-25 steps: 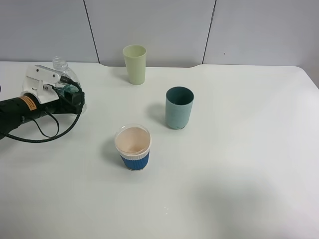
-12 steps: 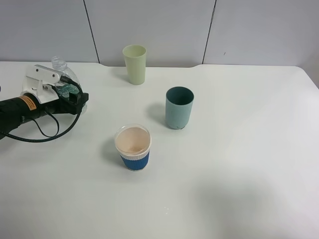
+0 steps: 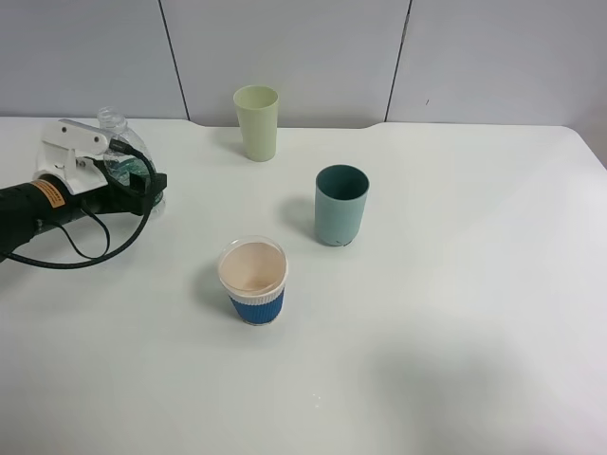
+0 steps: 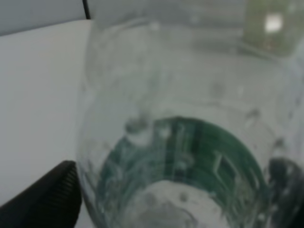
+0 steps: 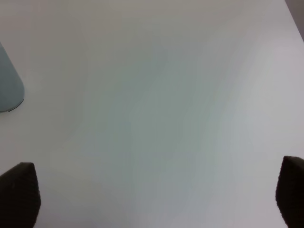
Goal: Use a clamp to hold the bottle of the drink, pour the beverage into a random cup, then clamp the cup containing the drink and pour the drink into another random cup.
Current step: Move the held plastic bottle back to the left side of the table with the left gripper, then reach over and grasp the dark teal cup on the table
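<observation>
Left gripper (image 3: pixel 140 180) loosened round bottle (image 4: pixel 180 118); right gripper (image 5: pixel 154 197) spread; white table (image 3: pixel 455 284), grey wall (image 3: pixel 285 47)

A clear plastic bottle (image 4: pixel 190 104) fills nearly all I see, so close that it is blurred. Through its wall a green label band (image 4: pixel 190 142) curves around it, and small spots speckle the plastic. It sits between the fingers of my left gripper (image 4: pixel 166 209). One black ribbed finger (image 4: pixel 45 199) lies right against its side, though I cannot tell whether it touches. A dark shape (image 4: pixel 285 175) shows through the plastic on the opposite side. Beyond are the white table (image 4: pixel 38 95), a grey wall (image 4: pixel 42 12) and a blurred pale green cup (image 4: pixel 270 23).
</observation>
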`<state>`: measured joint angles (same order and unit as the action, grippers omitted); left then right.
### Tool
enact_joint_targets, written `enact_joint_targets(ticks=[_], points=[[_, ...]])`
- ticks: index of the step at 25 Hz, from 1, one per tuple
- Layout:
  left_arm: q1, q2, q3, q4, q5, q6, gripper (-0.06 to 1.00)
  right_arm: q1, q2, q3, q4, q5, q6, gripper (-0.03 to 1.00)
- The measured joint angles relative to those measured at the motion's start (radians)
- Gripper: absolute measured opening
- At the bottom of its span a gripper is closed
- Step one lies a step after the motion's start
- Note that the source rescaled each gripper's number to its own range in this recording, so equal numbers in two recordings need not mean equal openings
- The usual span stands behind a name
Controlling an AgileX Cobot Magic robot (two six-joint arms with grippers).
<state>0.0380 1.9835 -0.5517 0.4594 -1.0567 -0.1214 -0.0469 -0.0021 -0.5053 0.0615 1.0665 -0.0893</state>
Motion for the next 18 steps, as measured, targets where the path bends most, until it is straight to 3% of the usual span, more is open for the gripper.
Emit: enact_joint_targets(ticks=[4,6,18], points=[[0.000,-0.069,0.036,-0.017,0.000,-0.007,0.89,0.000,0.000,0.000,0.000,0.000,0.000,1.00],[-0.004,-0.106,0.059,-0.036,0.001,-0.019,0.96,0.000,0.000,0.000,0.000,0.000,0.000,1.00],[-0.009,-0.422,0.213,-0.101,0.022,-0.143,0.99,0.000,0.000,0.000,0.000,0.000,0.000,1.00]])
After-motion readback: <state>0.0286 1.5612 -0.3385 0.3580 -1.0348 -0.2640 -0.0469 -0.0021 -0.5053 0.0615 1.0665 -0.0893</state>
